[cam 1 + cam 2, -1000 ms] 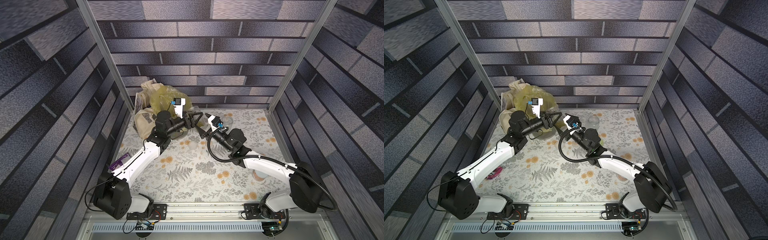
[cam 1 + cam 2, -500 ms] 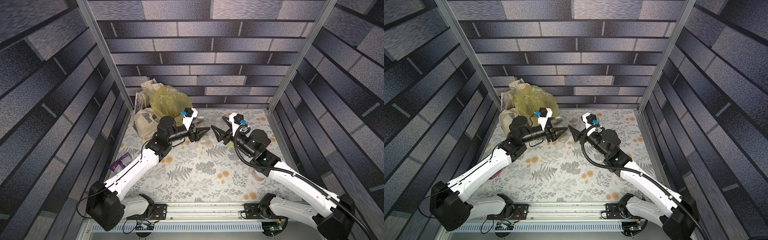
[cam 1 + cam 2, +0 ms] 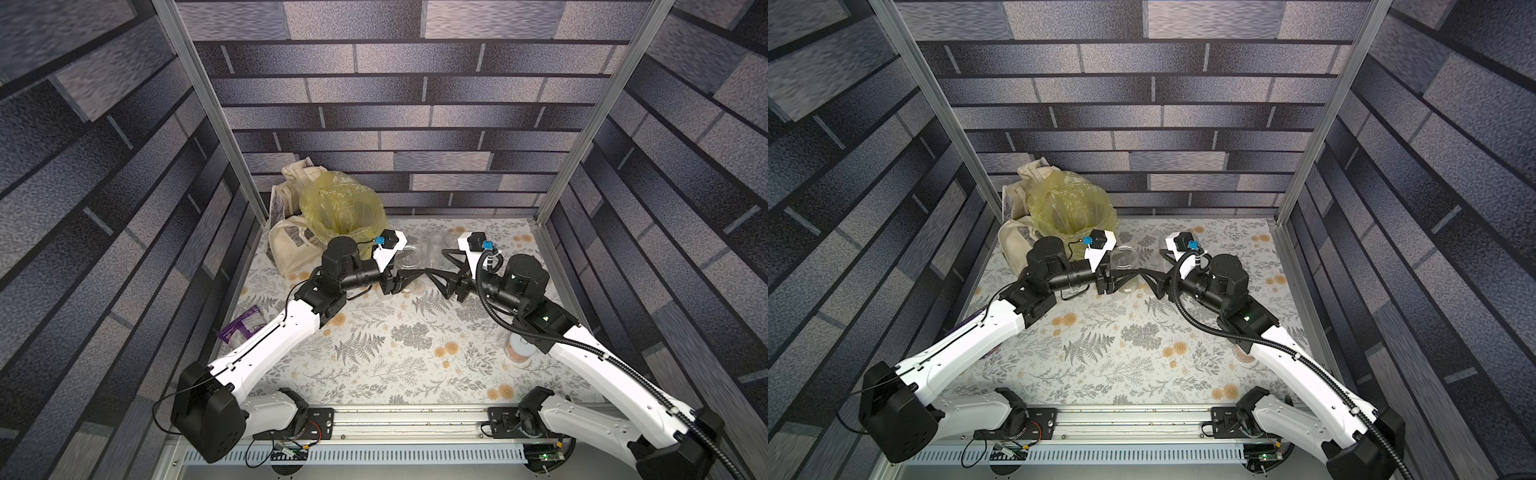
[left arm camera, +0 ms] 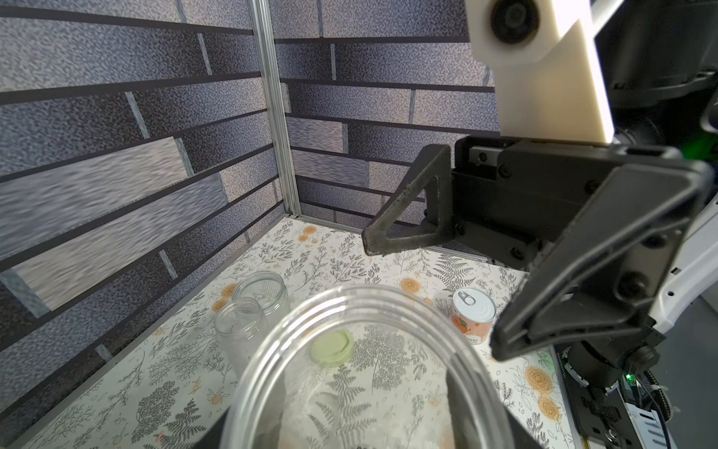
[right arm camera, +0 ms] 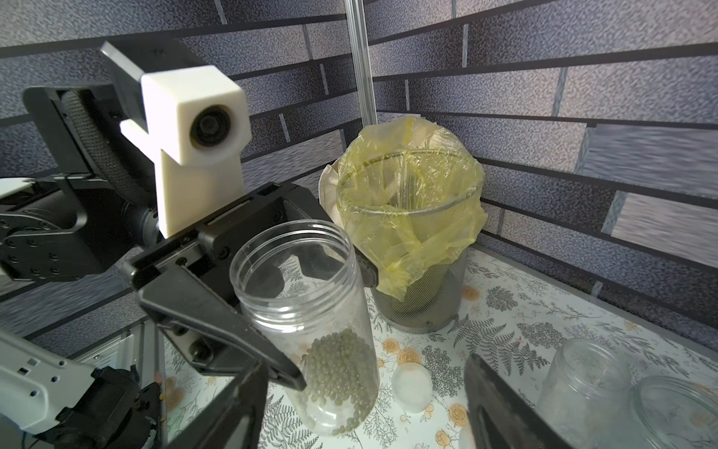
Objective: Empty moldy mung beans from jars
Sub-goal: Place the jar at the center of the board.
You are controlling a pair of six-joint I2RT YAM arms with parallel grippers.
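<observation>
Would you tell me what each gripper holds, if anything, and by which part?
Left gripper: the lidless jar with mung beans, by its side wall. Right gripper: nothing.

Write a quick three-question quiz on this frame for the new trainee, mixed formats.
1. Multiple choice: what does the left gripper hold?
A) a pull-tab can
B) a lidless jar with mung beans in it
C) a green lid
2. True or false: the right gripper is shut on a lid.
3. Count: how many other lidless jars stand on the table?

Key:
1. B
2. False; its jaws stand apart with nothing between them.
3. Two
</observation>
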